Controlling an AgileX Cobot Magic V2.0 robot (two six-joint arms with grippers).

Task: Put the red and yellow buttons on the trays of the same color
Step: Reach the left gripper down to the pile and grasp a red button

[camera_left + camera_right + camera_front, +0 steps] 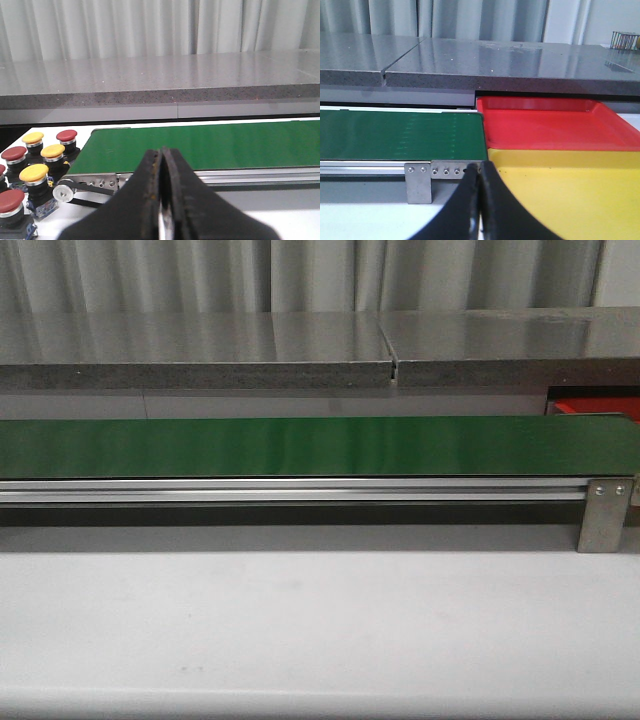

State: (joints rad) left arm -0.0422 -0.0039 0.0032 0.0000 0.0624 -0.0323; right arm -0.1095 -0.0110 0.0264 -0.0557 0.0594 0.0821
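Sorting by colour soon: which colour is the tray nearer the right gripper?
Yellow: the flat yellow plastic tray, with the red tray behind it. Right wrist view shows it best.

– How is the conveyor belt [320,446] placed?
– It is set across the table [320,630], before the counter [200,350].
– And the buttons [35,172]?
– They are grouped beside one belt end; two trays [545,125] are set at the other

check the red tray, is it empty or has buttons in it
Empty as far as visible: the red tray shows only bare floor in the right wrist view.
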